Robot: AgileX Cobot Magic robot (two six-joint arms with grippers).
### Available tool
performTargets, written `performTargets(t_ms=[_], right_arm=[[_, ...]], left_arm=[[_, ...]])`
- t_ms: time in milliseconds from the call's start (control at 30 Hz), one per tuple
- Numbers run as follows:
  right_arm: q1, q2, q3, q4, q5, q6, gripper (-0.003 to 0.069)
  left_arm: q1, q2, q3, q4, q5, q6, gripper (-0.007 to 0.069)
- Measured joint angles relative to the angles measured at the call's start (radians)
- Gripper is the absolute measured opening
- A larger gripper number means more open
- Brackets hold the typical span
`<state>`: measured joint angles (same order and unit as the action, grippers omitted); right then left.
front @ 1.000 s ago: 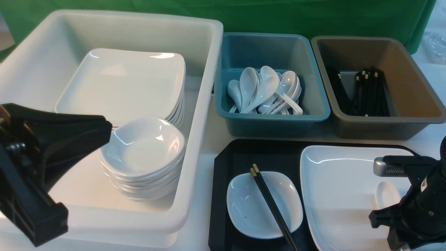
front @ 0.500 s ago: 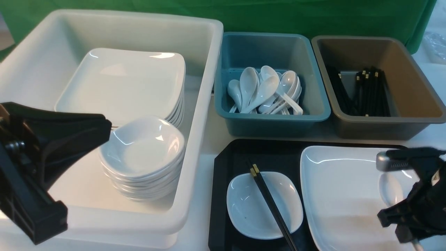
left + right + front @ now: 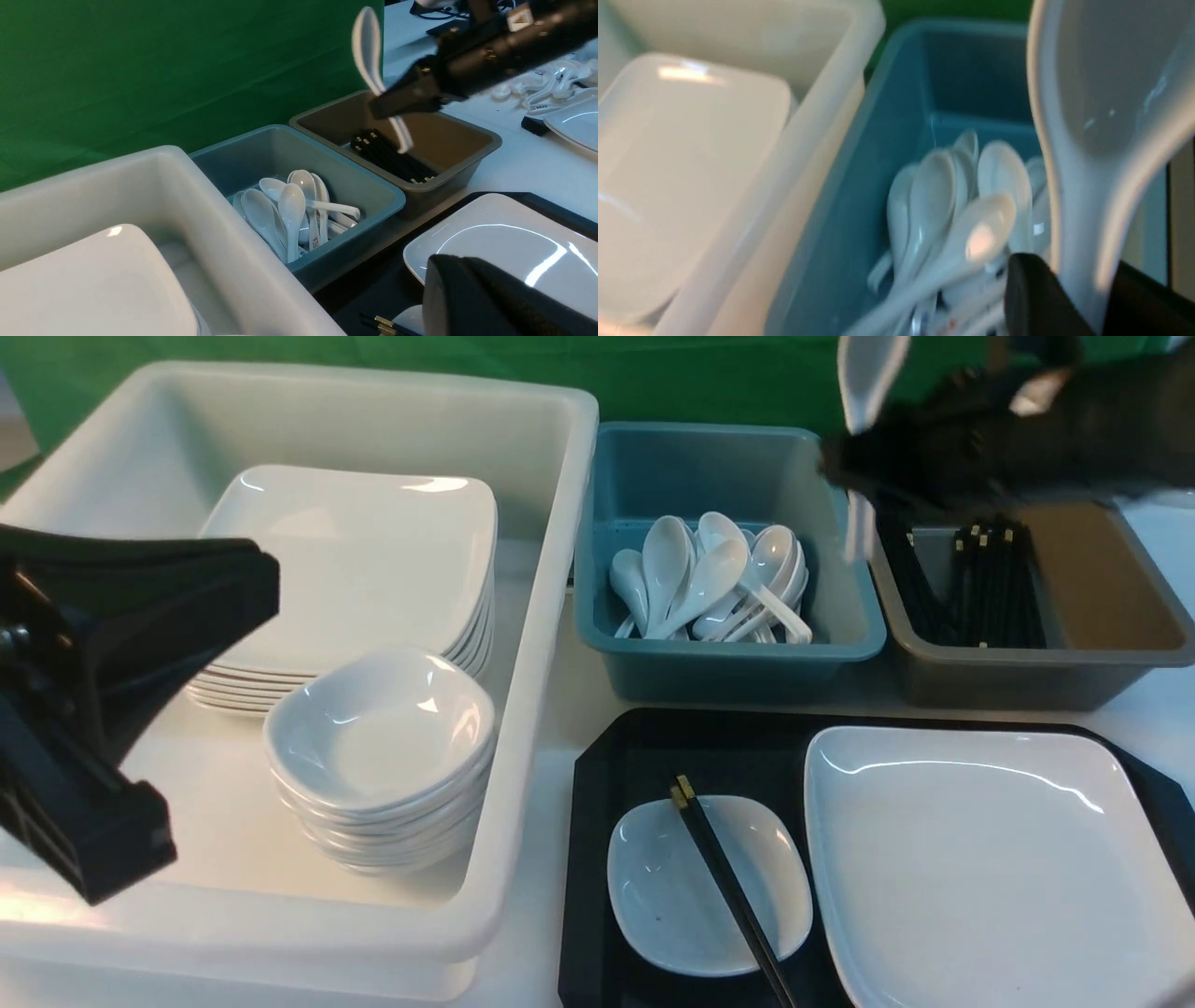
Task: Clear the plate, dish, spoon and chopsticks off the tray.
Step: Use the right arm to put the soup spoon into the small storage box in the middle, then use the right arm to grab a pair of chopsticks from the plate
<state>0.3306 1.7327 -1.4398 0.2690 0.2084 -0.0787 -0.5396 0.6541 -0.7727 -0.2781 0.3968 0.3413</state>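
Green backdrop, white table. Upper right of the front view: my right gripper pinches the spoon upright above the blue bin, near its right rim. Step: spoon drop-off. Next: centre over the spoon pile, then release.

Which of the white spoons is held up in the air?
The spoon clamped in the right gripper, bowl upward; the piled spoons lie in the blue bin.
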Motion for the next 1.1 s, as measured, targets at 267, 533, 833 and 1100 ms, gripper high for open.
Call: performTargets(t_ms=[267,533,833,1100], right_arm=[[0.0,0.254,-0.203,-0.002,0.041,0.004,0.0442],[0.001,0.094,-0.218,-0.088,0.435,-0.082,0.0343],[0.1,-0.293,0.155,-0.333,0.71,0.079,0.0145],[0.342,-0.514,0.577,-0.398,0.705,0.141,0.0266]], left_arm=[[0.0,0.0,0.0,-0.004,0.023,0.0,0.0006],[0.0,0.0,0.0,-0.004,0.078,0.0,0.0006],[0.0,0.0,0.0,0.013,0.132,0.0,0.0006],[0.0,0.0,0.0,0.024,0.142,0.008,0.0006]])
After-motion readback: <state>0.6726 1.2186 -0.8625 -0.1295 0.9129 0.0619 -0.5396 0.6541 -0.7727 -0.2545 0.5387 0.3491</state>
